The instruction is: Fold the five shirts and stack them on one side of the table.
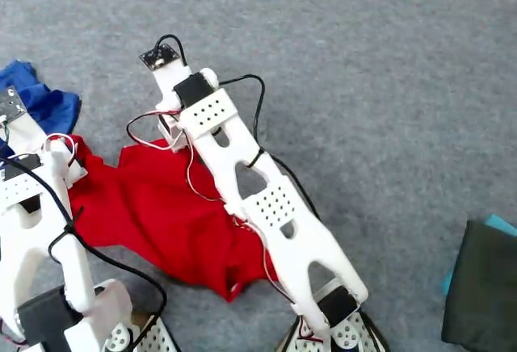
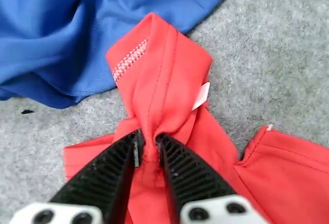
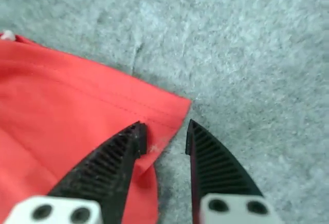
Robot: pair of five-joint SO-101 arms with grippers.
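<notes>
From above, the red shirt lies crumpled on the desk between both arms; I judge the step is spreading it flat for folding. At the left wrist, the left claw pinches a bunched red fold beside the blue shirt. At the right wrist, the right claw stands partly open astride a red corner and should close there next.
</notes>
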